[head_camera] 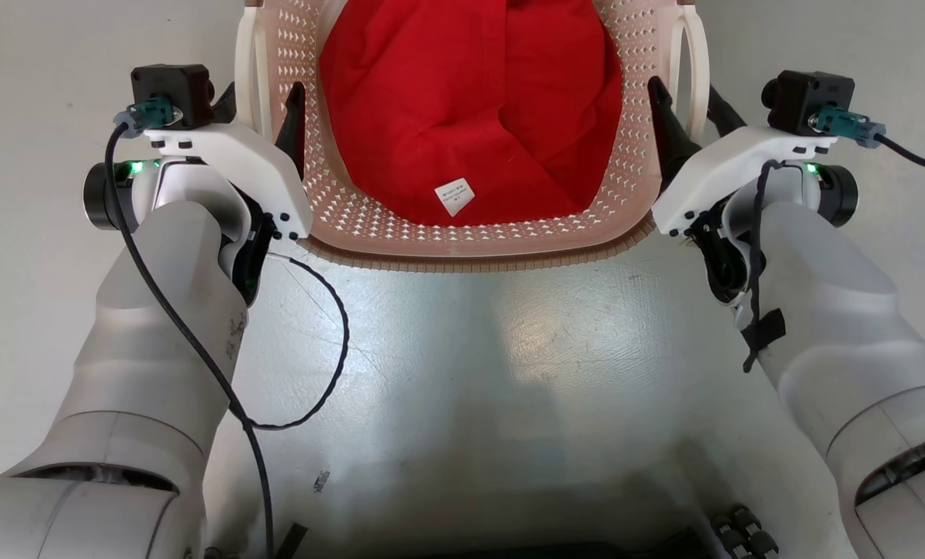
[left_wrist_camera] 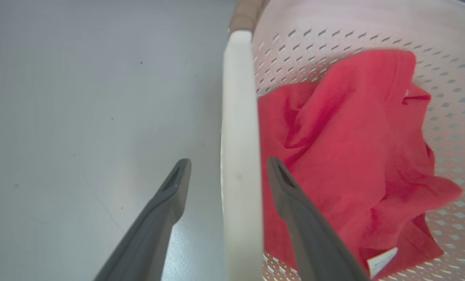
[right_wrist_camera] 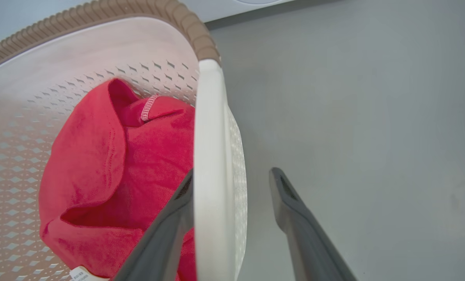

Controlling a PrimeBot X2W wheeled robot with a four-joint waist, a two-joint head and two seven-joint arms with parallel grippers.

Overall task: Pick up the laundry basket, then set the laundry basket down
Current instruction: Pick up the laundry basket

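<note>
Now: laundry basket [head_camera: 462, 242] on grey floor [head_camera: 509, 349], directly ahead, between both arms; red cloth [head_camera: 462, 101] with white label [head_camera: 455, 196] inside. Left gripper [left_wrist_camera: 228, 164] wide open, fingers straddling left white handle [left_wrist_camera: 238, 117], one finger outside basket, other over cloth, gap either side, nothing gripped. Right gripper [right_wrist_camera: 232, 173] also parted, straddling right white handle [right_wrist_camera: 211, 136]: inner finger against handle on cloth side, outer finger clear over floor, handle not clamped.
</note>
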